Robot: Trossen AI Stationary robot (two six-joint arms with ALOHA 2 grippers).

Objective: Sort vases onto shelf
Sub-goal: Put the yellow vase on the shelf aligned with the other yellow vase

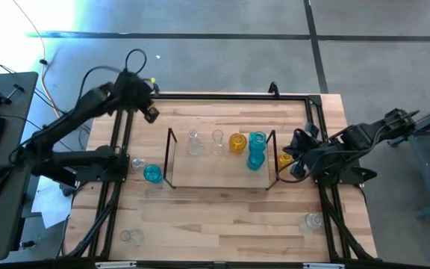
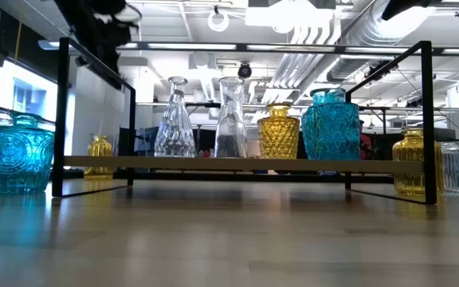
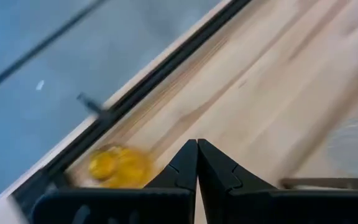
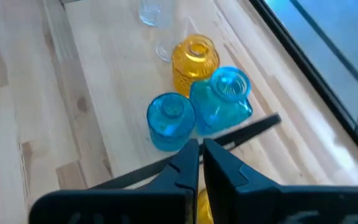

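The shelf (image 1: 222, 175) lies mid-table with black wire frames at both ends. On it stand two clear vases (image 1: 193, 143), an amber vase (image 1: 237, 143) and two turquoise vases (image 1: 256, 149), also seen as turquoise vases (image 4: 225, 99) in the right wrist view. My left gripper (image 1: 149, 112) hangs shut and empty above the table's far left corner, over a blurred amber vase (image 3: 117, 165). My right gripper (image 4: 201, 152) is shut and empty at the shelf's right end, above another amber vase (image 1: 284, 158) that stands on the table.
Left of the shelf stand a clear vase (image 1: 137, 164) and a turquoise vase (image 1: 153, 174). More clear vases sit near the table's near left corner (image 1: 131, 237) and near right corner (image 1: 313, 220). A black frame (image 1: 230, 96) rims the table. Bare wood lies before the shelf.
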